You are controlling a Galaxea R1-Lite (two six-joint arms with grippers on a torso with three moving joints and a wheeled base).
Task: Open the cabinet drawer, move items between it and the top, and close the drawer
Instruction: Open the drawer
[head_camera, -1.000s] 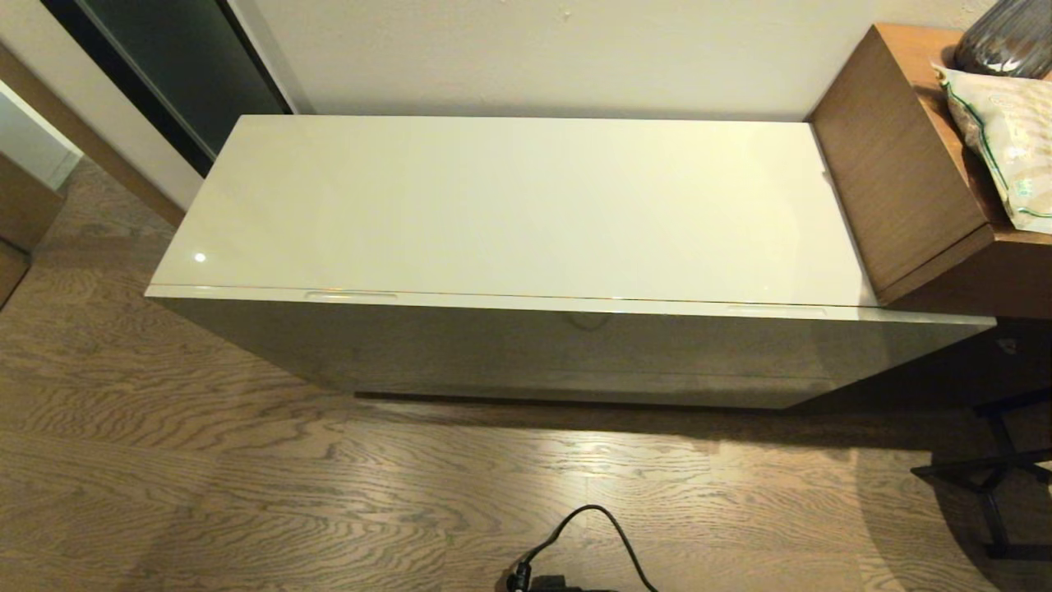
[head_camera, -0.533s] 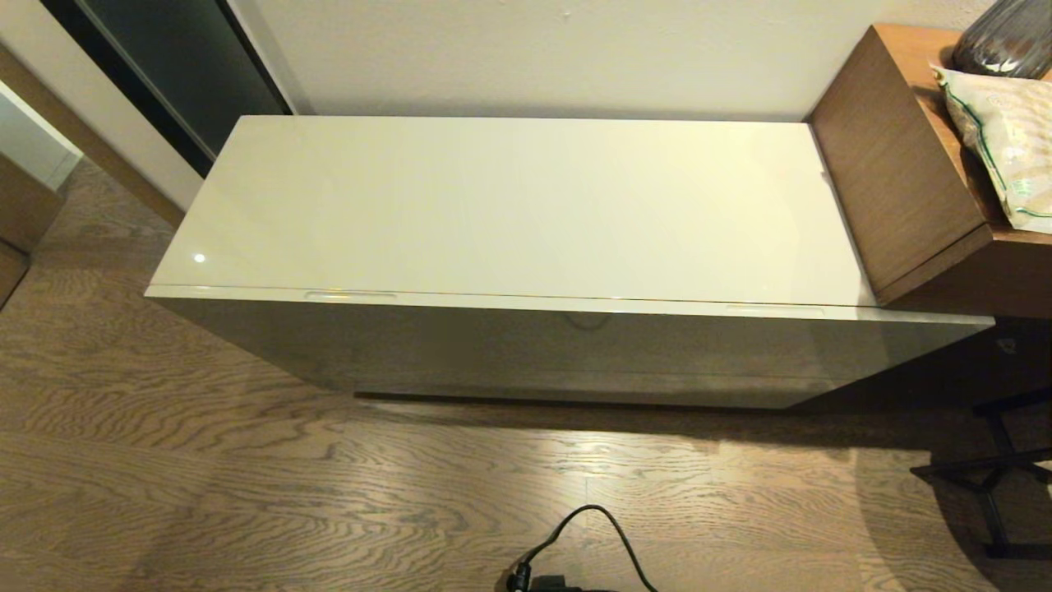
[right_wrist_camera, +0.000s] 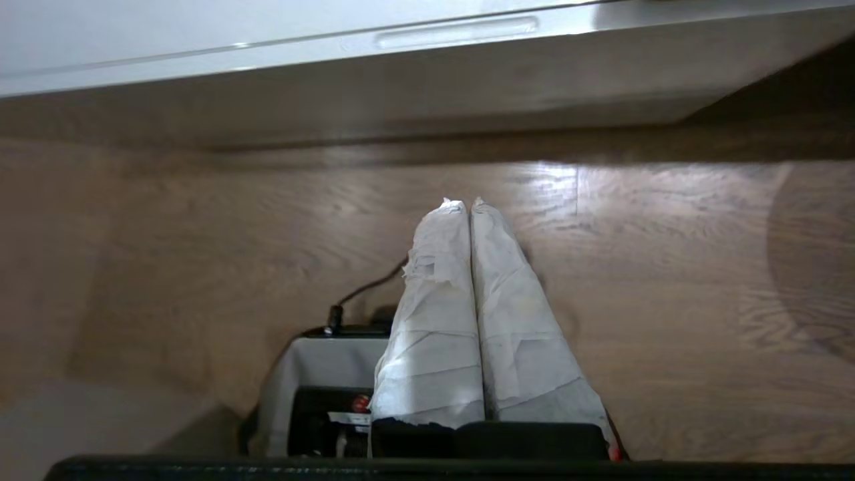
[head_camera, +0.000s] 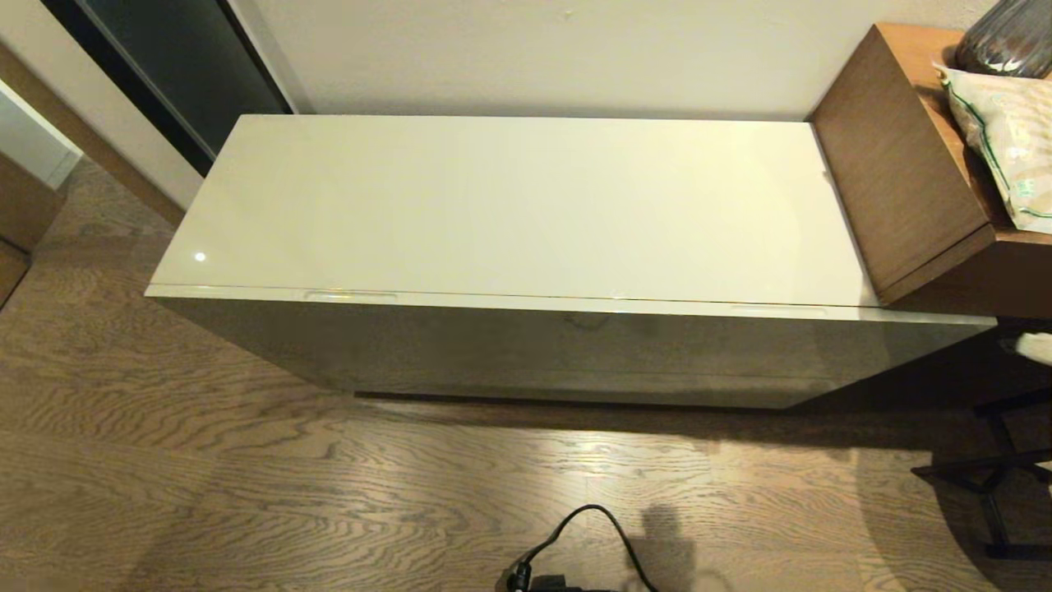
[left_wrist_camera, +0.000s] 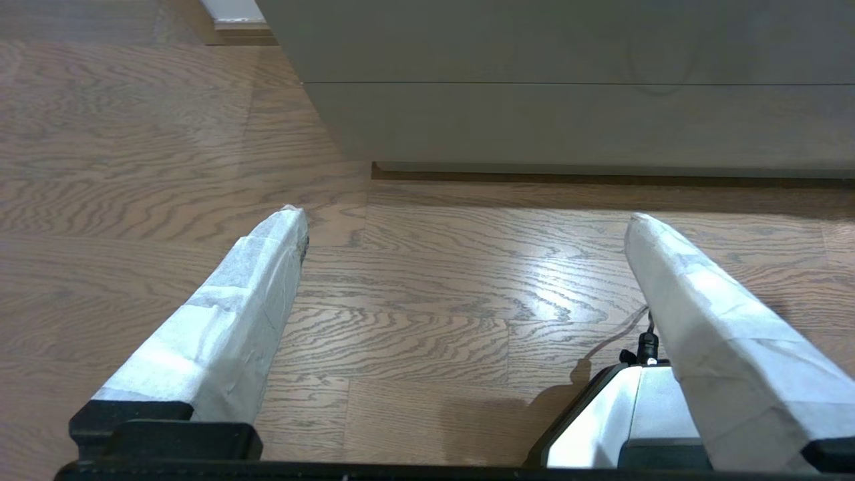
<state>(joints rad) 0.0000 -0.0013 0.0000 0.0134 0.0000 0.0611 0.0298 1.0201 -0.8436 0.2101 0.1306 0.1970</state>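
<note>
Head view: one low cabinet with a bare glossy cream top [head_camera: 509, 205]; below its near edge, one shut cabinet drawer [head_camera: 567, 349] with two slim handle recesses, one left [head_camera: 350, 295], one right [head_camera: 777, 310]. Left wrist view: left tool [left_wrist_camera: 464, 237] empty, fingers spread wide above the wooden floor [left_wrist_camera: 414, 314], cabinet front beyond. Right wrist view: right tool [right_wrist_camera: 469, 204] closed, empty, above floor, well short of the drawer's handle recess [right_wrist_camera: 457, 32].

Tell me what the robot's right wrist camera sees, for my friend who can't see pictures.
The right gripper, its two white-wrapped fingers pressed shut and holding nothing, hangs above the wooden floor. Beyond it is the closed cabinet drawer, with a slim handle recess along its upper edge.
</note>
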